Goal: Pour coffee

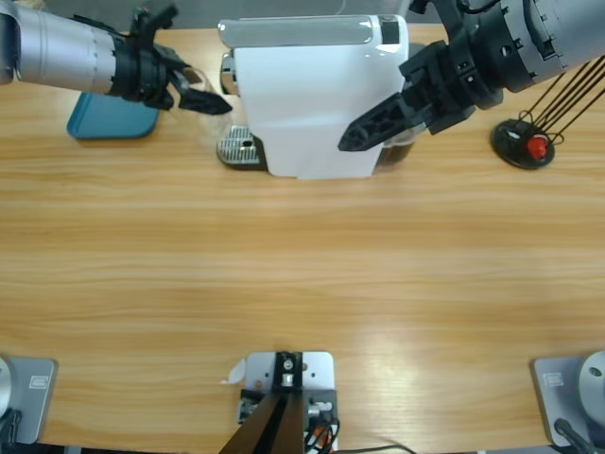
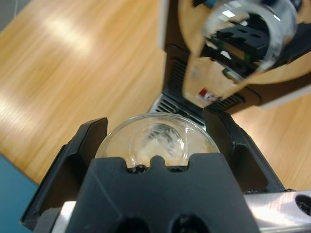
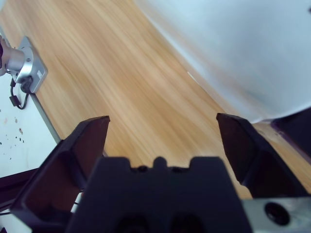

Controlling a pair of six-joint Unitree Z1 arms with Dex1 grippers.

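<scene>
The left end effector point(image 2: 155, 145), clamped on an empty clear tumbler point(image 2: 158, 141), hung just beside the coffee machine's drip tray point(image 1: 238, 147), nearer than the released right end effector point(image 3: 163, 133).

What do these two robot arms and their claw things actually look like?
Both arms are smooth silver-grey tubes ending in chunky black wrist housings. The left end effector and right end effector each carry two black, wedge-shaped jaws rising from a blocky black body with a notched front edge.

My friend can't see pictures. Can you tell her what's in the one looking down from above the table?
A white coffee machine stands at the back of a long wooden table. The left gripper holds a clear glass beside its drip tray; the right gripper hangs open at its other side.
</scene>
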